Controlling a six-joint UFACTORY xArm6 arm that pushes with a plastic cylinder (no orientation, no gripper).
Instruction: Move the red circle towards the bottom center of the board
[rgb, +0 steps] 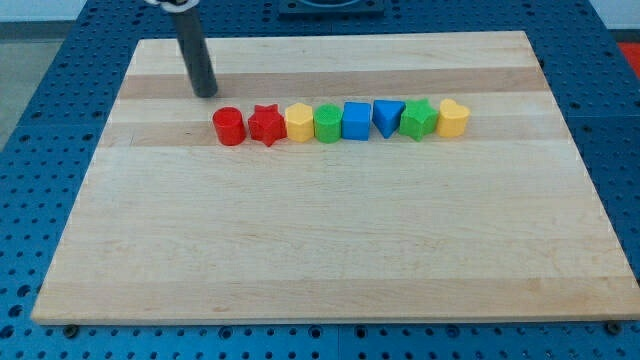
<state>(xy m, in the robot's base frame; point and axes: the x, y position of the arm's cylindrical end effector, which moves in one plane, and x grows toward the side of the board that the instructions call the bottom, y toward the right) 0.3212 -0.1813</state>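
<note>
The red circle (228, 127) lies at the left end of a row of blocks across the upper middle of the wooden board (330, 250). My tip (205, 94) rests on the board just above and to the left of the red circle, a small gap apart. To the right of the circle the row runs: a red star (266, 125), a yellow hexagon-like block (299, 123), a green round block (327, 124), a blue square (357, 120), a blue triangle (388, 117), a green star (418, 119) and a yellow heart-like block (453, 118).
The board lies on a blue perforated table (40, 150). The rod rises from my tip toward the view's top left. The blocks in the row touch or nearly touch each other.
</note>
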